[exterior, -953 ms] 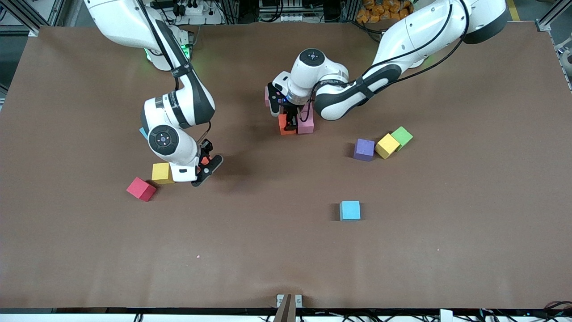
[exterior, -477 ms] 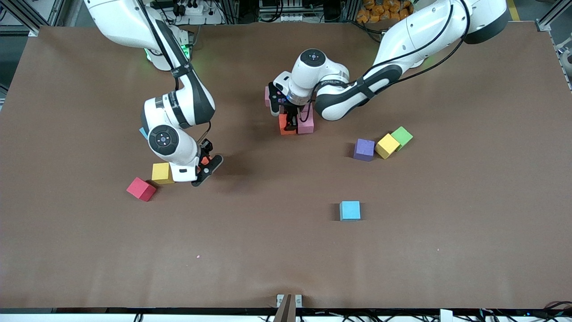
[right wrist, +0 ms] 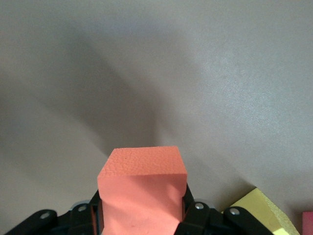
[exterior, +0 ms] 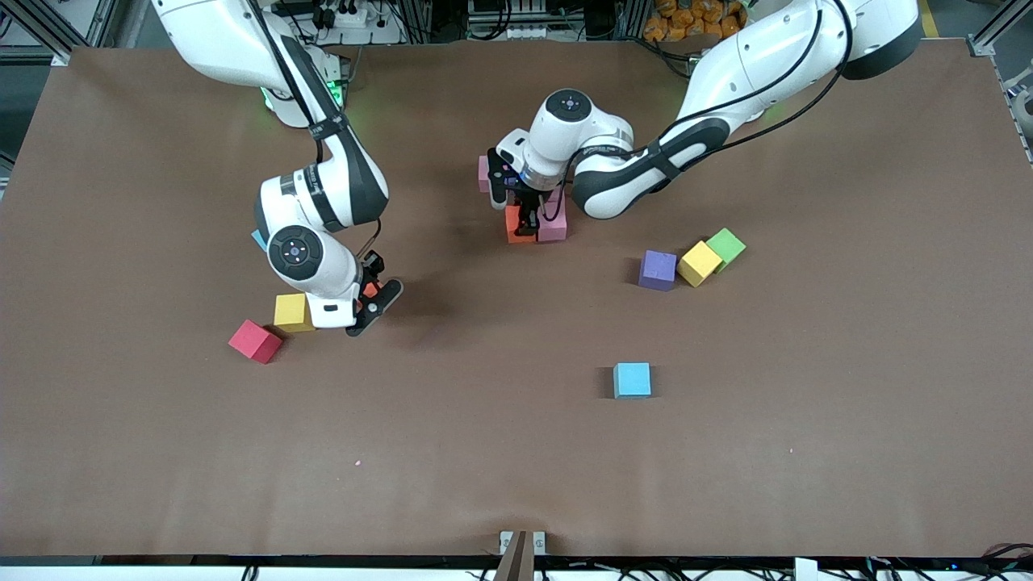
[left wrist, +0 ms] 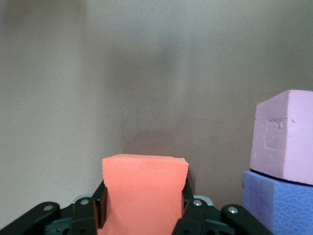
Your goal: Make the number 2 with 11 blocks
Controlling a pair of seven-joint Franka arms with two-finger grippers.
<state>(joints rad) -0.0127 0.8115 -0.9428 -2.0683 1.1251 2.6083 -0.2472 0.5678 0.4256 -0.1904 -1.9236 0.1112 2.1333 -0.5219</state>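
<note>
Eleven blocks were wanted for the number 2, and most of them lay loose, so I judged the build to be in its early placing stage. Read as a clock face from the table's (exterior: 516,452) middle in the front view, the light blue block (exterior: 631,379) sat nearest at about four o'clock. The red block (exterior: 255,340) and a yellow block (exterior: 292,312) lay near eight to nine. Just beside the yellow one hung the right claw (exterior: 370,298), clenched on an orange block (right wrist: 143,196) and waiting. Toward two to three o'clock stood the purple block (exterior: 658,269), a second yellow block (exterior: 699,263) and the green cube (exterior: 726,245), touching or nearly so. At twelve o'clock the left claw (exterior: 526,219) gripped a second orange block (exterior: 516,227) low beside a pink block (exterior: 554,227). Another pink block (exterior: 483,173) lay farther still. The next move likely called for seating that orange block flush against the pink one, then releasing without nudging it. Against the earlier frame, only the left arm's wrist had shifted slightly; the blocks had stayed put.
</note>
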